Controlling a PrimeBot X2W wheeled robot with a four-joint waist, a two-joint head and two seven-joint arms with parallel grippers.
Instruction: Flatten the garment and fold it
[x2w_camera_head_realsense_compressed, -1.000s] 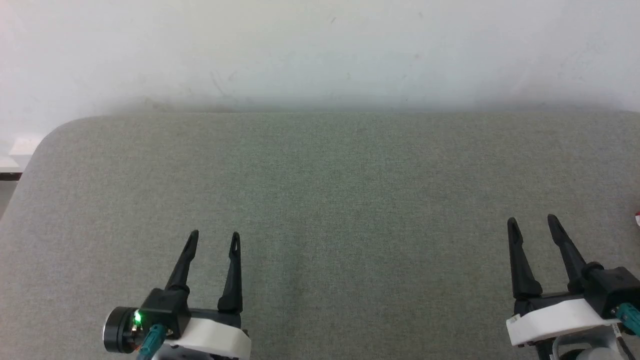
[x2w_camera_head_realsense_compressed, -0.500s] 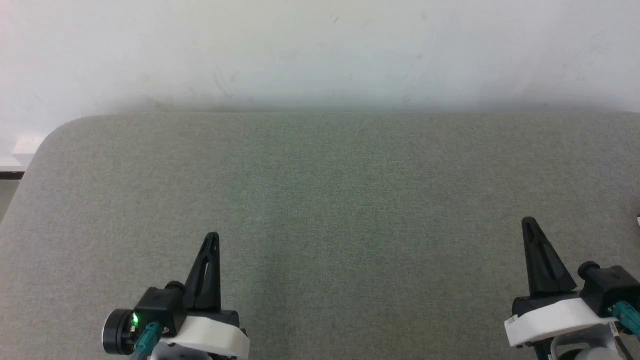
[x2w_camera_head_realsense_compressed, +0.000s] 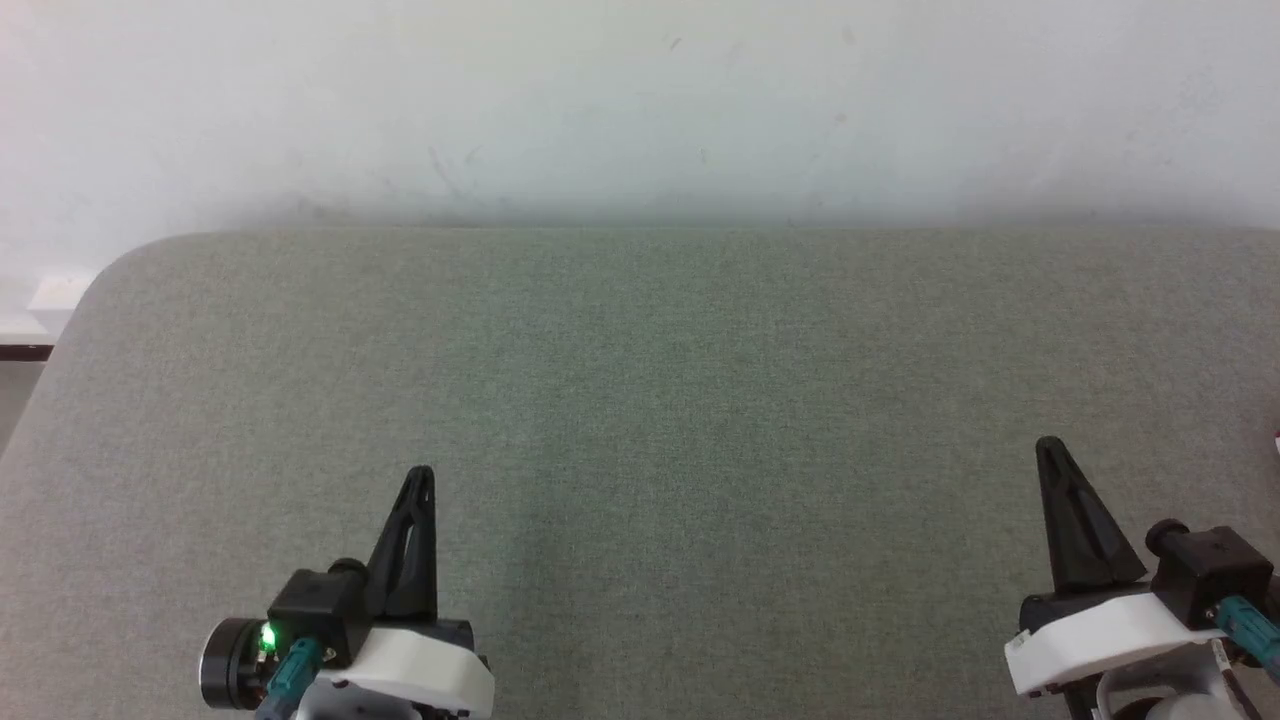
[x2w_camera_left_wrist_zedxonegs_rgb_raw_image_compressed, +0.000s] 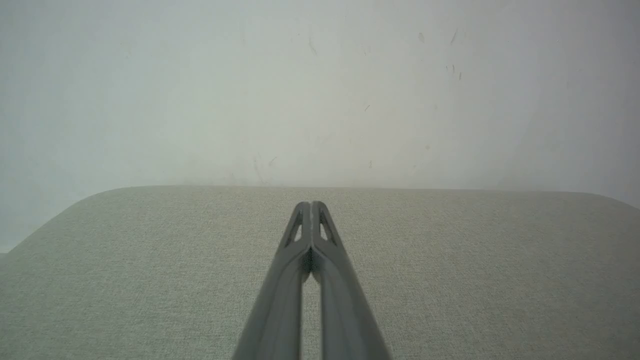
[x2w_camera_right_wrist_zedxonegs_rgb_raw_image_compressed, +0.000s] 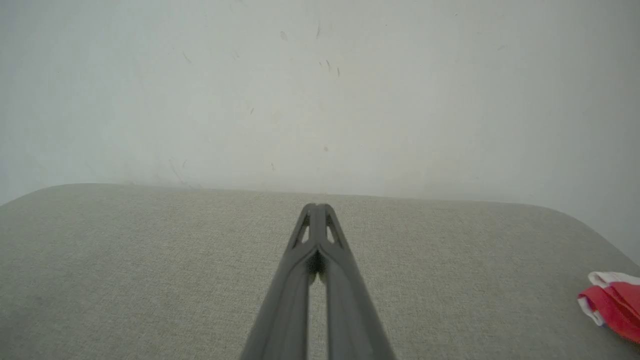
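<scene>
The left gripper and right gripper are both pinched tight with nothing in them, near the front edge of the soft grey top. The garment lies bunched at the right edge, so the right gripper probably reaches first. A white wall stands behind.

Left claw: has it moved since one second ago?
Yes, but only by shutting: the left claw stood open and is now shut. Against the far edge of the table it has not shifted.
</scene>
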